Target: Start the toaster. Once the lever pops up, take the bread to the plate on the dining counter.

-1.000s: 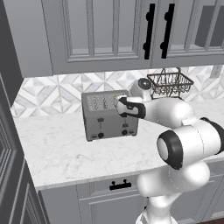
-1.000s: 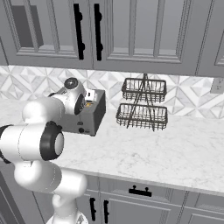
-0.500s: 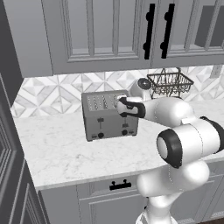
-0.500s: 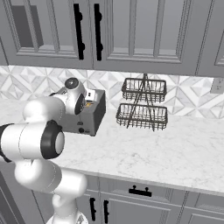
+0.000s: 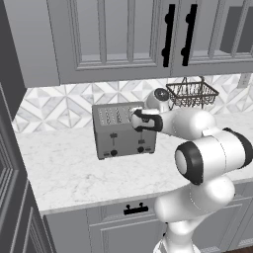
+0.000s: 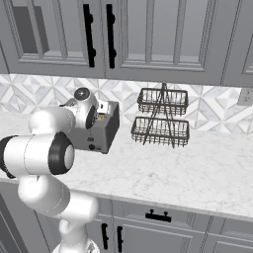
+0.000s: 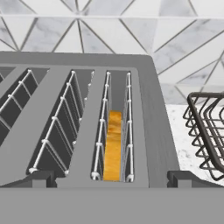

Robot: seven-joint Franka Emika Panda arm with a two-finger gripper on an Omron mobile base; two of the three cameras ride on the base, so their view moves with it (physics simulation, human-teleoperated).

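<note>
Only the arm has shifted a little since a second ago: spread wide, the end effector [image 7: 112, 177] hangs straight above the toaster's [image 5: 124, 130] rightmost slot, the bread [image 7: 114, 146] edge-on down in that slot.

You get the boxy grey metal toaster [image 5: 124, 130] [image 6: 97, 129] [image 7: 87, 122] from behind the arm on both sides; your hand camera peers closely down into its slots.
</note>
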